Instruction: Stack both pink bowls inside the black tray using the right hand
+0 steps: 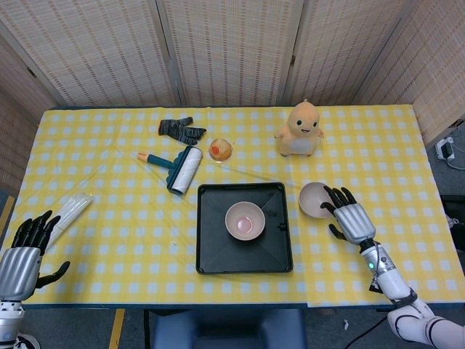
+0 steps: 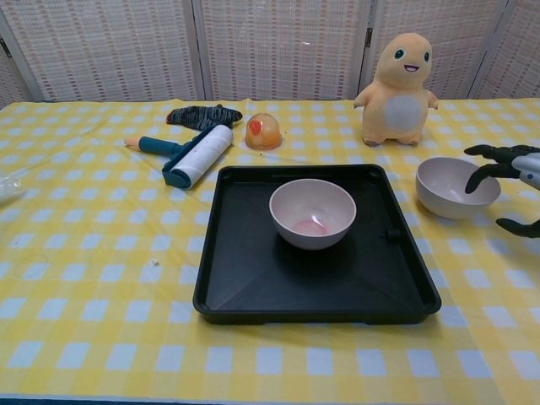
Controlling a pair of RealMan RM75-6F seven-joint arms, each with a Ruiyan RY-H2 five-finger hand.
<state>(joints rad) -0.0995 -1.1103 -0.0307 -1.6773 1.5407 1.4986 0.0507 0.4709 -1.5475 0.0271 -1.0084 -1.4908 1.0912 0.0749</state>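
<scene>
Two pink bowls: one point(image 1: 245, 220) inside the black tray point(image 1: 211, 254), the other point(image 1: 314, 199) just right of it. One tray. Beyond the tray: one lint roller point(image 1: 179, 168), one glove point(image 1: 181, 130), one orange dome point(image 1: 221, 149), one yellow plush toy point(image 1: 300, 129).

From the head view we look steeply down on the whole surface point(image 1: 109, 240), its near edge at the bottom of the frame and the woven screens along the top. From the chest view we sit lower and closer, facing the same way at a shallow slant across the surface point(image 2: 101, 278). Both views share the black tray point(image 1: 211, 254) point(image 2: 245, 278), the yellow toy point(image 1: 300, 131) point(image 2: 399, 78) and the lint roller point(image 1: 182, 169) point(image 2: 196, 157). Only the head view reaches the surface's left and right ends.
</scene>
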